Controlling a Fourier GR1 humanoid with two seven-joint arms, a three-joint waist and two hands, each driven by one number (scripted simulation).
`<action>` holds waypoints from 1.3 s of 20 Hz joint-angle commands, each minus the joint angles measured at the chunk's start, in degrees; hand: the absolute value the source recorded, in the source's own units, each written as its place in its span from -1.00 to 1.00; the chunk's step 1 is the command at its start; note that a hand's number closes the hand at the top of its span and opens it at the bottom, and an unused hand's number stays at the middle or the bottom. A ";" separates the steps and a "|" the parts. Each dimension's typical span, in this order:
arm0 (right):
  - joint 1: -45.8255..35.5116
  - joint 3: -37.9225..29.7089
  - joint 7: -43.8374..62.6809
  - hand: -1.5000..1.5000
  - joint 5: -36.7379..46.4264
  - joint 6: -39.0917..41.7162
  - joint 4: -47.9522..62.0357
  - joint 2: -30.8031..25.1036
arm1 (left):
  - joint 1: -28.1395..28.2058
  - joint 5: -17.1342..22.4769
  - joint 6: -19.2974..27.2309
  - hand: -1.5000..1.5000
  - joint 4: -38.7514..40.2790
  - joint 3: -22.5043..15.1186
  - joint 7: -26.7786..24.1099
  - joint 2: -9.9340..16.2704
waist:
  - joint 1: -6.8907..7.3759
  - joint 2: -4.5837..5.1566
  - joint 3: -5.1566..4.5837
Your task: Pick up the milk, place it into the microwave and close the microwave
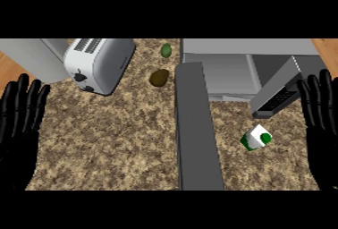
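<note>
While milk (257, 137) sits untouched at 4 o'clock on worktop (112, 143) | both hands, left (20, 120) and right (320, 120), spread, empty | microwave (228, 71) door (196, 129) open | 0 steps done

Kitchen, speckled stone counter (112, 143) lying underneath, toaster (99, 62) sitting at the back left, microwave (244, 67) standing open at the back right, door (196, 129) swinging outward.

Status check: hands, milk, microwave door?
Both hands open, left hand and right hand resting at the edges. Milk on counter, untouched. Microwave door open, left of milk.
</note>
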 commanded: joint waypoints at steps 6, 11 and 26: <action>1.14 -8.04 -4.49 -1.00 -18.73 22.01 4.50 -13.51 | 1.00 4.80 -3.72 -1.00 1.38 2.75 0.35 1.67 | -0.82 0.71 0.41; 4.82 -10.10 0.09 -1.00 -31.09 29.11 2.17 -16.88 | 6.42 16.01 -5.57 -1.00 -1.84 3.16 3.24 -2.12 | -0.83 0.49 0.34; 2.38 -14.73 -8.01 -1.00 -17.80 32.75 18.64 -14.03 | 24.15 25.50 -16.85 -1.00 -14.12 10.42 2.95 -2.81 | -0.33 0.64 0.35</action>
